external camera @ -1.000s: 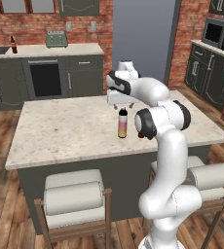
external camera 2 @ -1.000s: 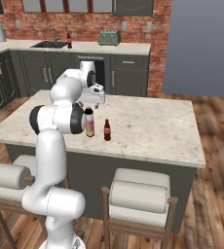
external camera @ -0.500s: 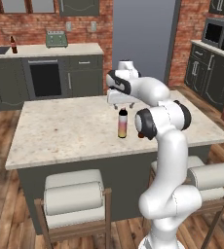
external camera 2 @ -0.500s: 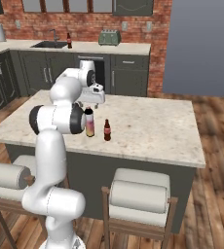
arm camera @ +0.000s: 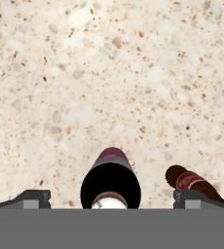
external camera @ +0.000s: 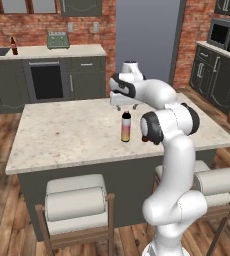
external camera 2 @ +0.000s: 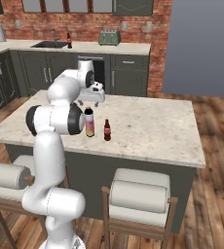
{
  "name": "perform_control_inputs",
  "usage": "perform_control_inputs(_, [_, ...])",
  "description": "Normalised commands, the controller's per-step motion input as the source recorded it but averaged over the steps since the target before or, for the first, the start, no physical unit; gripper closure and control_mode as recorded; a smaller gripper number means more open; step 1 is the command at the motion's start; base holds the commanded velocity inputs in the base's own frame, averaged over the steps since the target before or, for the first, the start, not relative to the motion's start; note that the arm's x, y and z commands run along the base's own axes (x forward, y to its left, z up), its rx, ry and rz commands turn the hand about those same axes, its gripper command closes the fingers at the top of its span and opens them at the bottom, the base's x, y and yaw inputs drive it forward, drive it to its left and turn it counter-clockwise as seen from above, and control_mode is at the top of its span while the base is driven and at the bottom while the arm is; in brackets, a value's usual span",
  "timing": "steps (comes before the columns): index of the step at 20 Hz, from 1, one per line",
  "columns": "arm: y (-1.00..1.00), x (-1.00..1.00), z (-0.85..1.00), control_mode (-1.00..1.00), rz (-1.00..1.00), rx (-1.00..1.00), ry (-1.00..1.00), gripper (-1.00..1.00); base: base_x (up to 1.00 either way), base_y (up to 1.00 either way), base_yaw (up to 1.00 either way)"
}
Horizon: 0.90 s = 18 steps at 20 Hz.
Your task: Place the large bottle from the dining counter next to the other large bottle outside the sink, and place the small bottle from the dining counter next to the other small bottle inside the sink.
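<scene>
In the left base view, the end effector [external camera: 123,106] hovered just above the tall slim black-capped bottle fading yellow to orange-pink [external camera: 126,127], which stood upright on the pale beige speckled stone worktop [external camera: 67,135]. In the right base view, a short dark brown glass bottle with a red label [external camera 2: 106,130] stood just beside it; a tall dark brown bottle [external camera 2: 69,40] stood by the dark sink [external camera 2: 49,44]. In the hand view, the fingertips [arm camera: 32,198] were spread wide either side of the black cap, gripping nothing.

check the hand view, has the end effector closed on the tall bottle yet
No, the end effector is open, its fingertips standing wide on either side of the large bottle's black cap with clear gaps.
</scene>
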Motion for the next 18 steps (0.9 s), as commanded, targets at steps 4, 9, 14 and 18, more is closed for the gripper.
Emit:
perform_control_inputs(4, [0.0, -0.02, 0.0, -1.0, 0.0, 0.0, -0.01, -1.0, 0.0, 0.0, 0.0])
perform_control_inputs(9, [0.0, -0.05, 0.0, -1.0, 0.0, 0.0, -0.01, -1.0, 0.0, 0.0, 0.0])
perform_control_inputs(14, [0.0, -0.04, 0.0, -1.0, 0.0, 0.0, 0.0, -1.0, 0.0, 0.0, 0.0])
perform_control_inputs(18, [0.0, -0.01, -0.02, -1.0, 0.0, 0.0, 0.0, -1.0, 0.0, 0.0, 0.0])
